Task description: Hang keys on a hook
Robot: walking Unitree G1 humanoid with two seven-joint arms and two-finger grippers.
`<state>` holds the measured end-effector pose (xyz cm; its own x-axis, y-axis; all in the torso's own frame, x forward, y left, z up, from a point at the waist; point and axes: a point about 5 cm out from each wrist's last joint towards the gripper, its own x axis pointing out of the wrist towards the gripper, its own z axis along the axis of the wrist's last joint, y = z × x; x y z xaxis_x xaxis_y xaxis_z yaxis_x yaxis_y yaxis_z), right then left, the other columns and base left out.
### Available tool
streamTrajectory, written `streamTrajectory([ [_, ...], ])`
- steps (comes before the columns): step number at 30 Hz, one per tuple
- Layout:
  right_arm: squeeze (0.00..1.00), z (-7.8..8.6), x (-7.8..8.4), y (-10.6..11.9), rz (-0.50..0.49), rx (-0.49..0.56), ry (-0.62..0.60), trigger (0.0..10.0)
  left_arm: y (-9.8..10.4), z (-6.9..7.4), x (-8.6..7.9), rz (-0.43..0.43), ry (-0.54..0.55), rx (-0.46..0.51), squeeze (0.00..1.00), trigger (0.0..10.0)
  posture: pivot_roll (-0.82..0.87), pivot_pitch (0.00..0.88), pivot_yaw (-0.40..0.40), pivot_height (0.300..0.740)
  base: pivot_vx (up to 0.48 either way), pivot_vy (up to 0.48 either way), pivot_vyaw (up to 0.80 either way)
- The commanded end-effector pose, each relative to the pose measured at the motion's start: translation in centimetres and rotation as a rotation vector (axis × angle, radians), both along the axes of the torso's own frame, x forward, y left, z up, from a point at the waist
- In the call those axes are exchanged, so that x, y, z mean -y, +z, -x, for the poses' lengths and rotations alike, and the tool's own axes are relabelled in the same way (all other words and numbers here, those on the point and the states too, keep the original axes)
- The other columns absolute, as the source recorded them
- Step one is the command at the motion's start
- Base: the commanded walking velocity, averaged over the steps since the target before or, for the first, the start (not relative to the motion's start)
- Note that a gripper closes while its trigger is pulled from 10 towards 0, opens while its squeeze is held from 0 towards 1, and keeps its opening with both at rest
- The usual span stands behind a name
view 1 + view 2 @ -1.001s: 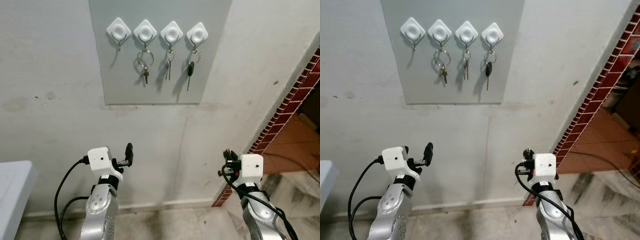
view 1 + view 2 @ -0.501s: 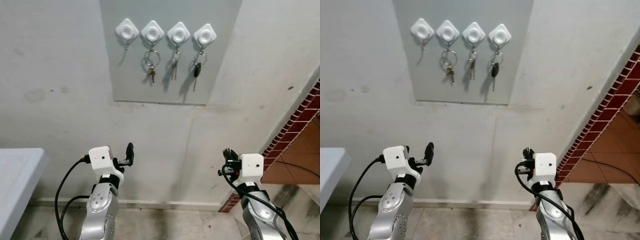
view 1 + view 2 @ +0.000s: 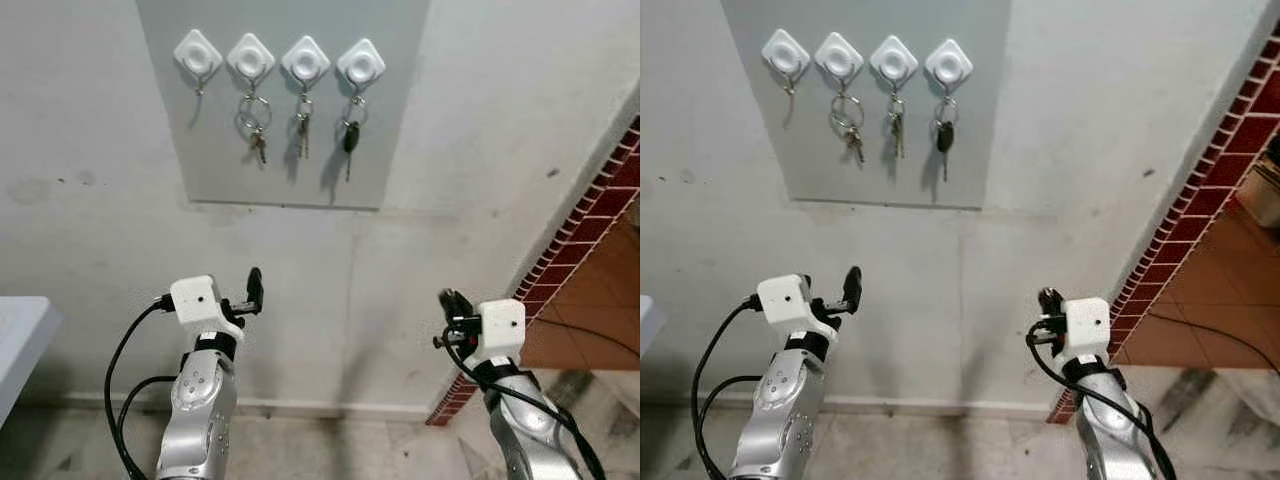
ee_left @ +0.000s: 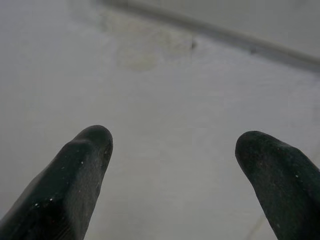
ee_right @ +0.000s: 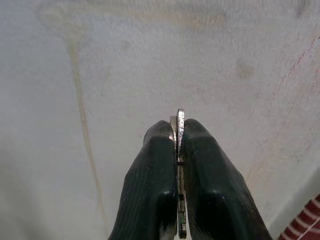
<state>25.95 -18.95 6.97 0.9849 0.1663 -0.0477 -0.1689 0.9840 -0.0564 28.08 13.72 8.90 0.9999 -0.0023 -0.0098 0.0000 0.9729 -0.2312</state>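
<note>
- The keys [image 5: 179, 150] show as a thin metal edge pinched between the two black fingers [image 5: 155, 190] of the right gripper [image 5: 178, 131], which is clamped tight on them; only a sliver of metal sticks out past the fingertips.
- In the head views the right gripper [image 3: 452, 303] is held up low in the scene, at about 4 o'clock from the middle of the frame, close to the pale wall [image 3: 80, 120] and well below the hooks.
- The empty hook [image 3: 197, 55] is the leftmost of four white diamond-shaped hooks in a row on a grey panel [image 3: 400, 100], at about 11 o'clock in the left eye view.
- The three hooks to its right are each loaded: a large ring with a small key [image 3: 255, 115], a pair of slim keys [image 3: 302, 130], and a black-headed key [image 3: 350, 140].
- The left gripper [image 3: 254, 287] is raised at about 8 o'clock, its fingers [image 4: 75, 185] spread wide with nothing between them, facing bare wall.
- A red brick-tiled edge [image 3: 590, 215] runs diagonally at 3 to 4 o'clock, with an orange floor beyond it.
- A pale table corner [image 3: 18, 340] sits at 8 o'clock.
- Black cable [image 3: 125, 360] loops beside the left arm.
</note>
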Motion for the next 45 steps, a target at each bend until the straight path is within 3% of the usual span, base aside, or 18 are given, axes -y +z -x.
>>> streamTrajectory([
  [1, 0.0, -0.6, -0.2, 0.9, -0.017, 0.029, 0.017, 10.0, 0.6, -0.3, 0.3, 0.021, 0.011, 0.015, 0.0, 10.0, -0.03, 0.029, -0.057, 0.74, 0.0, 0.0, 0.0],
  [6, 0.0, -1.5, -0.1, 2.1, -0.002, 0.064, 0.048, 10.0, 1.2, -0.6, 0.6, 0.048, -0.001, 0.025, 0.0, 10.0, -0.03, 0.016, -0.059, 0.74, 0.0, 0.0, 0.0],
  [20, 0.0, -2.0, -0.3, 2.8, -0.001, 0.084, 0.082, 10.0, 1.7, -0.9, 0.6, 0.02, -0.012, 0.037, 0.0, 10.0, -0.03, 0.018, -0.056, 0.74, 0.0, 0.053, 0.0],
  [31, 0.0, -3.8, -0.9, 5.4, 0.076, 0.162, 0.231, 10.0, 3.9, -1.8, 1.1, -0.184, -0.196, 0.146, 0.0, 10.0, -0.02, 0.033, -0.057, 0.74, 0.0, 0.0, 0.0],
  [34, 0.0, -4.3, -1.6, 6.2, 0.079, 0.188, 0.283, 10.0, 3.7, -1.6, 1.1, -0.18, -0.223, 0.142, 0.0, 10.0, -0.02, 0.033, -0.053, 0.74, 0.0, 0.0, 0.0],
  [39, 0.0, -4.9, -4.1, 7.2, 0.067, 0.233, 0.393, 10.0, 3.1, -0.5, 0.8, -0.179, -0.233, 0.134, 0.0, 10.0, -0.01, 0.034, -0.059, 0.74, 0.0, 0.0, 0.0],
  [45, 0.0, -5.3, -6.3, 8.3, 0.04, 0.278, 0.477, 10.0, 3.7, -0.7, 0.5, -0.169, -0.205, 0.151, 0.0, 10.0, 0.0, 0.034, -0.066, 0.74, 0.0, 0.0, 0.0],
])
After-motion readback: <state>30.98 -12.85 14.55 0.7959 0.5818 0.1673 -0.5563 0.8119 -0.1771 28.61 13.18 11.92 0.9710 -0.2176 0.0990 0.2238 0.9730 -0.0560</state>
